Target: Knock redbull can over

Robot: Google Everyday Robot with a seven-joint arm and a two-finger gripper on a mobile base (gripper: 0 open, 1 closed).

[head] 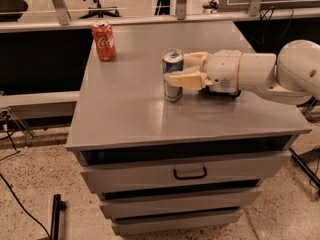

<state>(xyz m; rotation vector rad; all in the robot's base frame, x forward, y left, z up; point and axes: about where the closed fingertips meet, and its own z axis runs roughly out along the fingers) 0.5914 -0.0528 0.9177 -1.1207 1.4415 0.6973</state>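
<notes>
The redbull can (173, 61), slim, blue and silver with a silver top, stands upright near the middle of the grey cabinet top (130, 109). My gripper (177, 67) reaches in from the right on a white arm. It is closed, with its cream fingers on the can. The near finger (184, 79) crosses in front of the can's middle, and the far finger (196, 57) lies just behind the can's upper right. The fingers grip the can.
A red Coca-Cola can (104, 41) stands upright at the back left of the top. The cabinet has drawers below, the upper one with a black handle (190, 173). A railing and office chairs lie behind. Cables and a black bar lie on the floor at left.
</notes>
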